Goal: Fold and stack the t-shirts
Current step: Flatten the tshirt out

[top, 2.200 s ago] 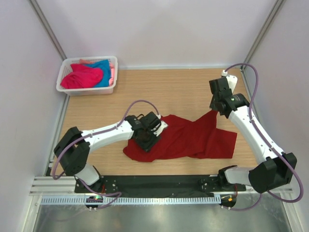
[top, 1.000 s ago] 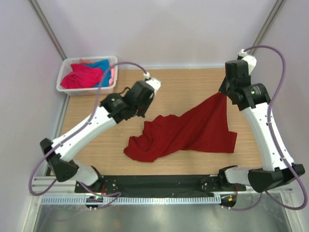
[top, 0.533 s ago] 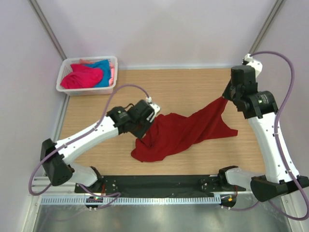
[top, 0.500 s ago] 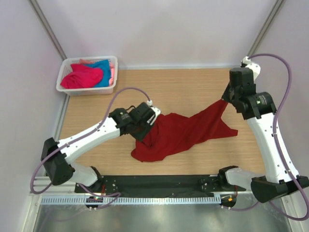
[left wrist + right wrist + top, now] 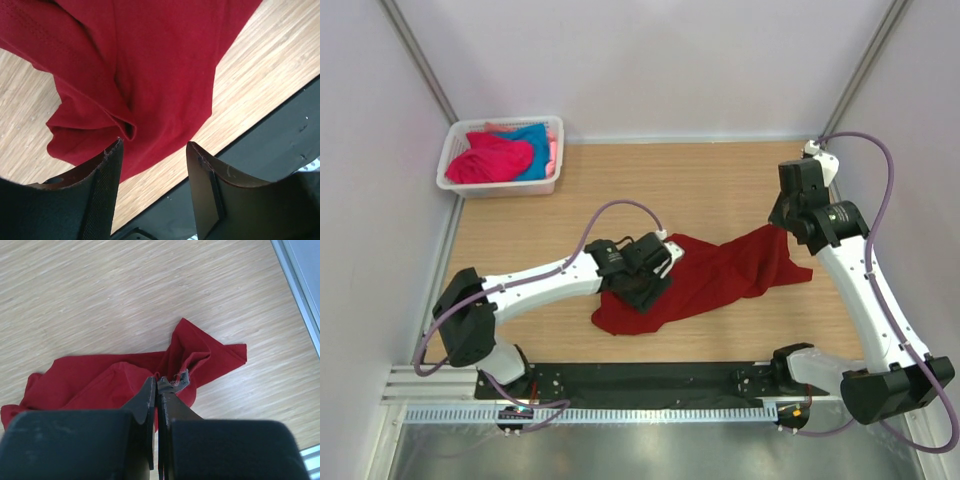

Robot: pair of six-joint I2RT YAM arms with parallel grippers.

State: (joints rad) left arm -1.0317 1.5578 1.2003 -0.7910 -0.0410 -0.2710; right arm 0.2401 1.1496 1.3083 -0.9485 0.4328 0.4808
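On table (image 5: 700, 180) centre, dark red t-shirt (image 5: 720, 280) lies crumpled. Right gripper (image 5: 159, 385) pinched tight on its far-right edge; left gripper (image 5: 155, 145) spread wide over near-left bunch, holding nothing. Step imo: flattening b4 fold. Next: left grabs opposite edge, pulls taut.

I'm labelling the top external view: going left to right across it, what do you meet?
White plastic lattice basket → left gripper → right gripper. The dark red cloth t-shirt spans both grippers, so it is left unplaced.
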